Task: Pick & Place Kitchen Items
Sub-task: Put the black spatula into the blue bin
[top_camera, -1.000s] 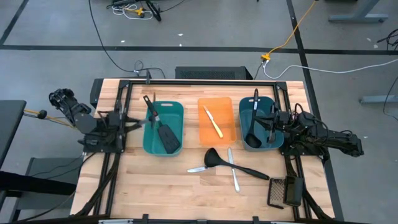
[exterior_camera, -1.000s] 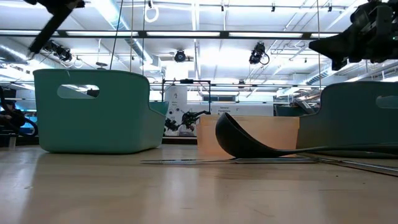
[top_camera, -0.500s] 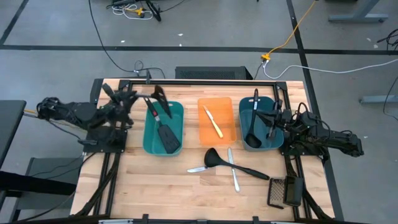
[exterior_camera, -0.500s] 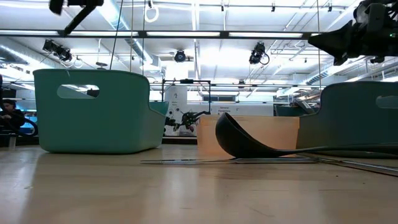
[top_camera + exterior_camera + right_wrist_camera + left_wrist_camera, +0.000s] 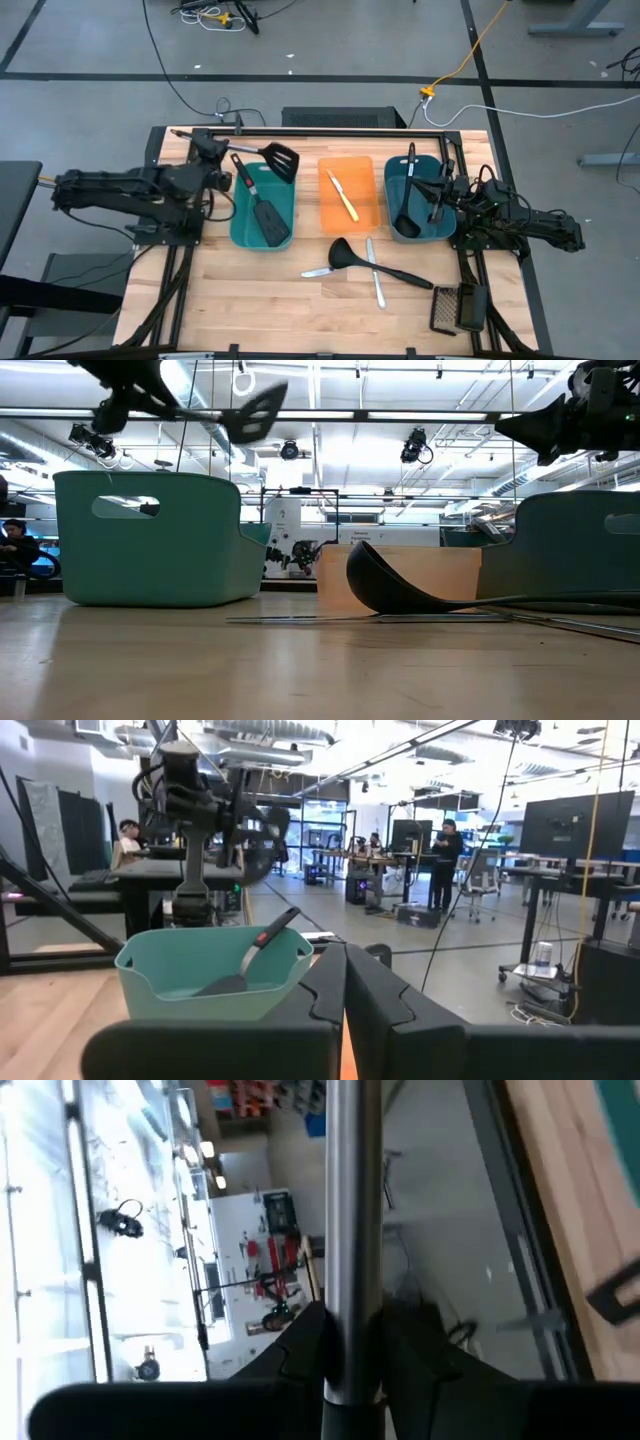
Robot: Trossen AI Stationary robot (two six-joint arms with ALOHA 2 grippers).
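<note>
High view: left gripper (image 5: 212,152) is clenched on the metal handle of a slotted spatula (image 5: 279,158), held above the 12 o'clock rim of the left teal tub (image 5: 240,228), which already holds a second spatula (image 5: 262,213). Right gripper (image 5: 440,193), fingers pressed together on nothing, hovers over the right teal tub (image 5: 392,178), where a ladle (image 5: 406,195) rests. A yellow knife (image 5: 342,194) lies on the orange tray (image 5: 368,175). Outstanding at 6 o'clock on the table: black spoon (image 5: 368,261) and two silver knives (image 5: 374,272); a grater (image 5: 448,310) sits clear at 4 o'clock. Judged roughly half complete.

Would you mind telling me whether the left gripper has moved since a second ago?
Yes. The left gripper, holding a slotted spatula, swung toward the table's far edge, beside the left teal tub.
</note>
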